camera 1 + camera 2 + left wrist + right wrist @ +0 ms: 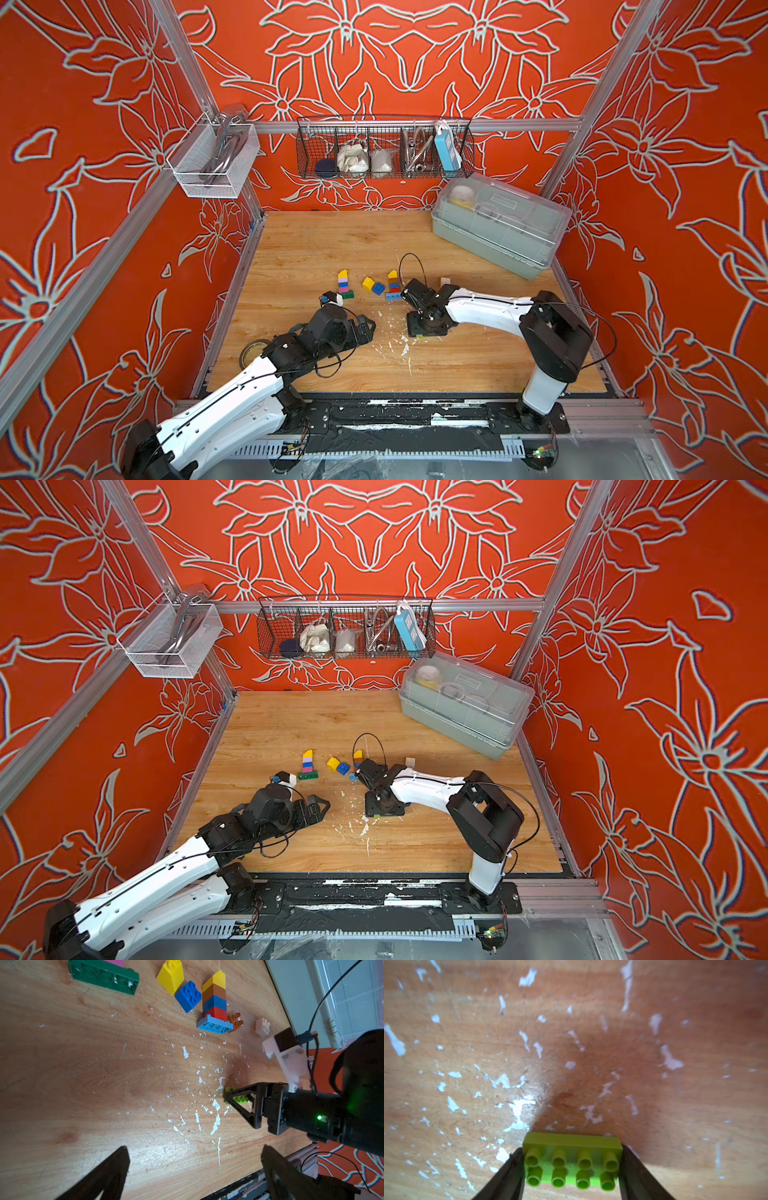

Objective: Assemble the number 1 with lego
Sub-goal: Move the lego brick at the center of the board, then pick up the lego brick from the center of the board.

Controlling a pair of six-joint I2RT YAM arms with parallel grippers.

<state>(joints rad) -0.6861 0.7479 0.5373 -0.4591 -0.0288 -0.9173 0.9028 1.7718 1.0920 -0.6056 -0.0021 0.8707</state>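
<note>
My right gripper (572,1149) is shut on a lime lego plate (572,1164), gripped at its two short ends, studs toward the camera, low over the wooden table (316,249). In the left wrist view that gripper (234,1098) points down at the flecked patch. The left gripper (196,1153) is open and holds nothing, near the table's front. Two lego stacks lie flat: yellow, brown, blue, red on a light blue plate (393,284), and a yellow, lilac, pink one on a dark green plate (343,284). Loose yellow (368,283) and blue (378,288) bricks lie between them.
A clear lidded box (498,224) sits at the back right. White flecks (399,343) litter the table between the arms. An orange brick (235,1021) and a pale pink brick (262,1026) lie beside the light blue plate. A tape roll (251,351) rests at the left edge.
</note>
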